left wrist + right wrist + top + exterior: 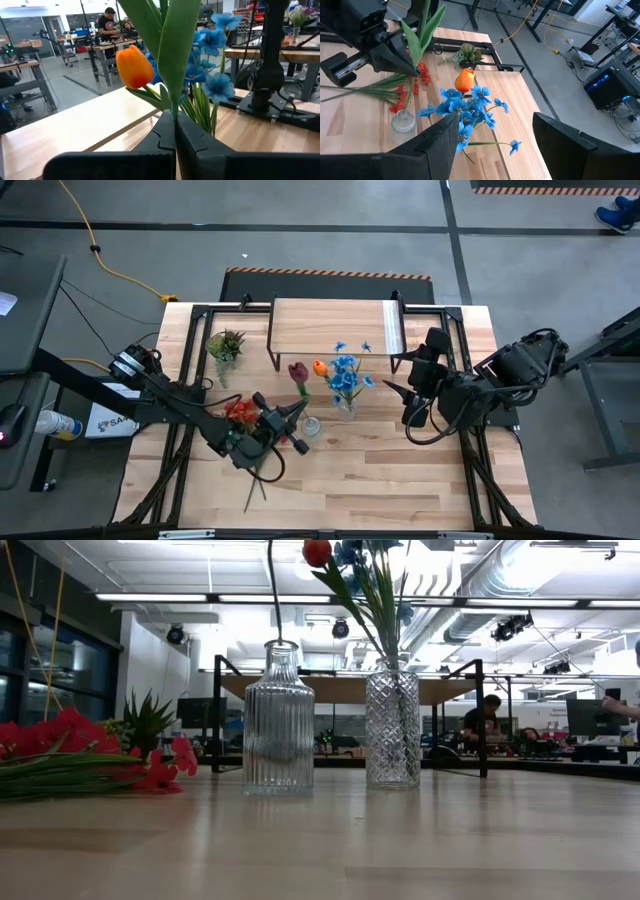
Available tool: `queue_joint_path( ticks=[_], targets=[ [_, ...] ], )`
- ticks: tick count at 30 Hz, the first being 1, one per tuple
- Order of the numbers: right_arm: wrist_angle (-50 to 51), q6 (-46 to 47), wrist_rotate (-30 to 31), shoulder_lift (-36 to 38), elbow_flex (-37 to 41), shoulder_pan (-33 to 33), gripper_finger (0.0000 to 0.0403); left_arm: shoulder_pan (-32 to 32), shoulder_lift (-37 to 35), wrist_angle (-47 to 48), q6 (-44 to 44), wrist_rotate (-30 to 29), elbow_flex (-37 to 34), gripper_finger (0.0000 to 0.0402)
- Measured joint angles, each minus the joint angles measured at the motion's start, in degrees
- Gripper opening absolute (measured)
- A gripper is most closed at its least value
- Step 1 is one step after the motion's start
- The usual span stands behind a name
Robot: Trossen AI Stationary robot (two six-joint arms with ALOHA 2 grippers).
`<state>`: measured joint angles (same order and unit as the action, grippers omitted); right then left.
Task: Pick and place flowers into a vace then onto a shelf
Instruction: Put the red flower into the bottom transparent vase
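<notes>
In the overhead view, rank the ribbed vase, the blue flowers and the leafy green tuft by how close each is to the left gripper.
From the left gripper:
1. Ribbed vase, right beside the fingers.
2. Blue flowers, toward the right arm.
3. Leafy green tuft, by the shelf's left end.

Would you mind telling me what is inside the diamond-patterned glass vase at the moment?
The diamond-patterned vase holds the blue flowers and the orange tulip. Their stems enter its neck; the lower stem ends are hard to see through the patterned glass.
</notes>
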<state>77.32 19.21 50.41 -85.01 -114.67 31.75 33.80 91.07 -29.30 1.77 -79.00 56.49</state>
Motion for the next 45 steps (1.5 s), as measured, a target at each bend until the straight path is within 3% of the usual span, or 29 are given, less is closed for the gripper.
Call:
queue_joint_path(
  ticks=[33, 40, 45],
  targets=[
    [-0.02, -0.21, -1.31, 0.00, 0.00, -4.13, 0.0245, -1.59, 0.00, 11.86, 9.28, 1.61, 0.02, 0.0030],
    [-0.04, -0.42, -1.32, 0.00, 0.00, -4.13, 0.0245, -1.59, 0.00, 13.46, 12.02, 2.75, 0.02, 0.0059],
    [-0.57, -0.42, -1.33, 0.00, 0.00, -4.13, 0.0245, -1.59, 0.00, 15.06, 14.10, 6.61, 0.00, 0.0029]
  ],
)
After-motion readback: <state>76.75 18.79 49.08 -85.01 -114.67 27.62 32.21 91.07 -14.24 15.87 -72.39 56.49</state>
